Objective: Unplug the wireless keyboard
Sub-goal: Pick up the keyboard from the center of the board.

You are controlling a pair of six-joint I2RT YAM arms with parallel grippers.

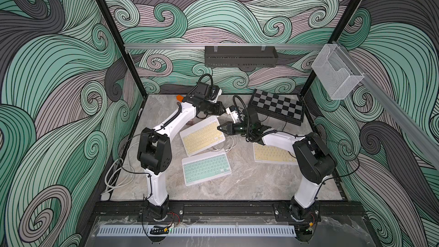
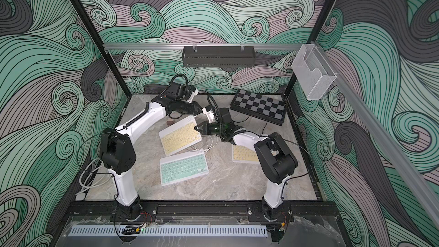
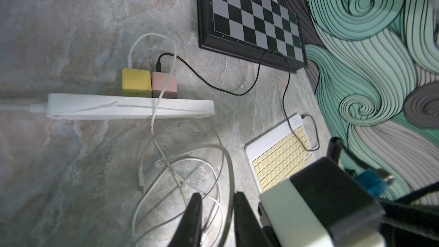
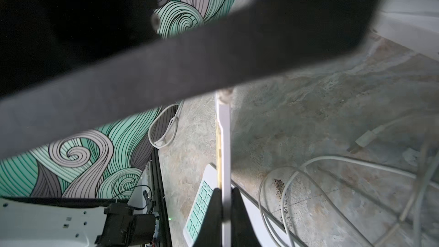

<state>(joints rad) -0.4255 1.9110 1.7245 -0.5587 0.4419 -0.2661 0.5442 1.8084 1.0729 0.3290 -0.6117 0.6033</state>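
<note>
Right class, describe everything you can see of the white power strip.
The power strip is a long, flat white plastic bar lying on the marble table. A yellow charger cube and a pink charger cube sit plugged in side by side, touching. A white cable drapes across it; its own thick cord leaves one end.

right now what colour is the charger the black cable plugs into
Pink, darker at its base. The charger shows best in the left wrist view.
</note>
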